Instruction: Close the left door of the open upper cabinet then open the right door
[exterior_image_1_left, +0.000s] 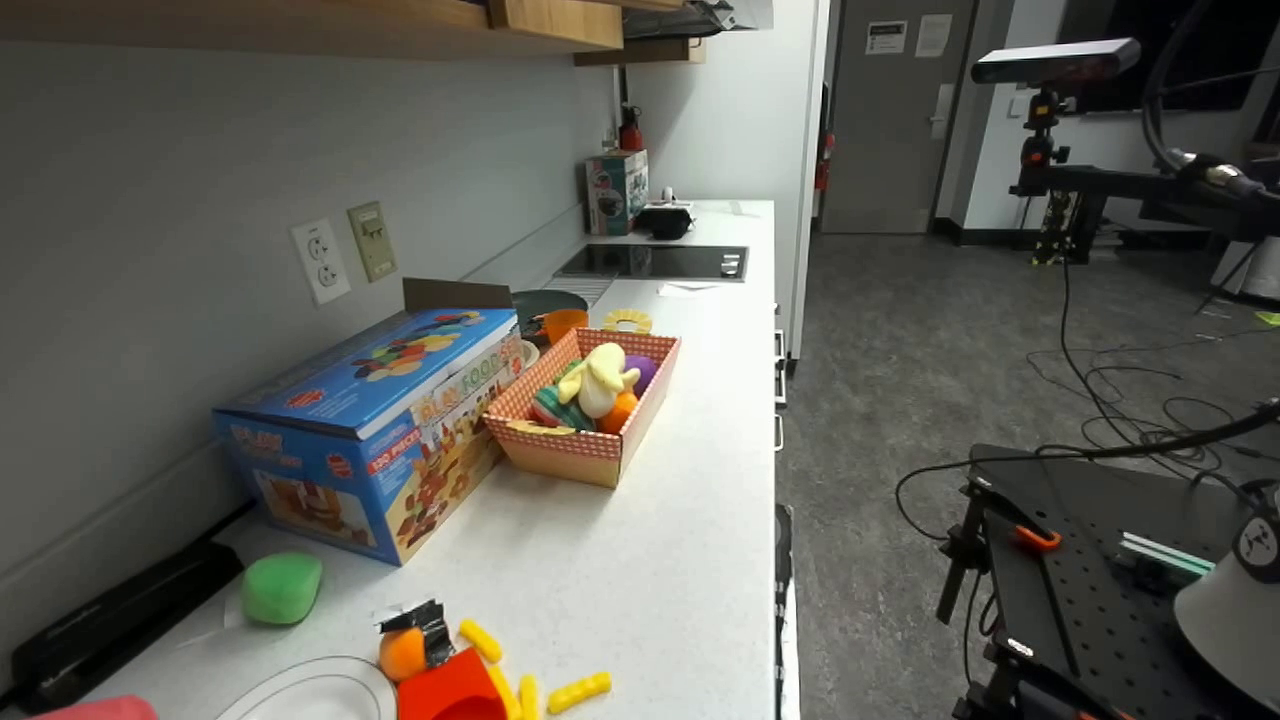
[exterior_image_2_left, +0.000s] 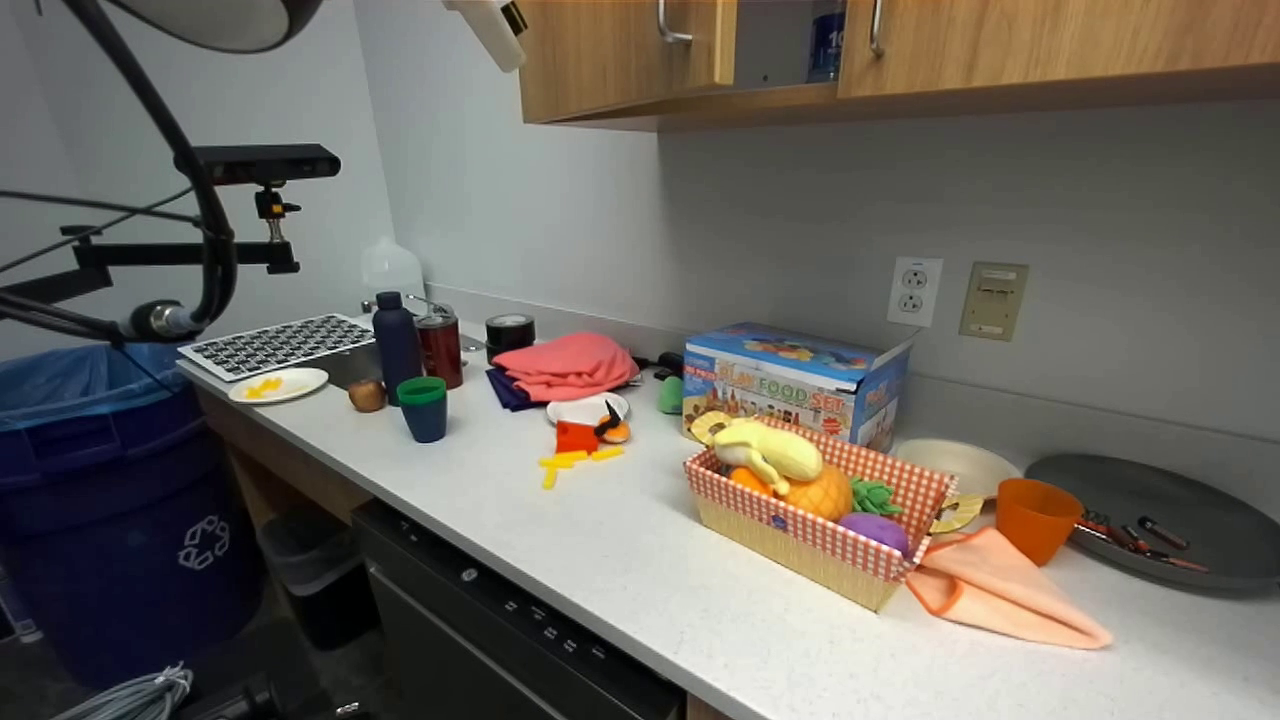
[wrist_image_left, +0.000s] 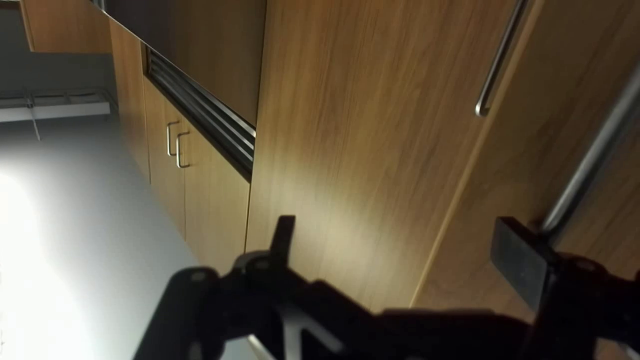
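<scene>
Claw (wrist_image_left: 393, 221) spread wide before wooden fronts (wrist_image_left: 360, 125) in the wrist view, one pad (wrist_image_left: 520, 265) just beside a metal handle (wrist_image_left: 595, 155); whether they touch cannot be told. High on the wall (exterior_image_2_left: 800, 200), above the white desk (exterior_image_2_left: 600, 530), the upper cabinet (exterior_image_2_left: 745, 112) shows in an exterior view: left door (exterior_image_2_left: 600, 60) ajar, right door (exterior_image_2_left: 1060, 45) closed, something blue (exterior_image_2_left: 826, 45) partly visible inside.

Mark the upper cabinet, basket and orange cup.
Upper cabinet (exterior_image_2_left: 980, 45), in an exterior view: door front.
Basket (exterior_image_2_left: 795, 553), in an exterior view: outer wall.
Orange cup (exterior_image_2_left: 1033, 528), in an exterior view: outer side.
</scene>
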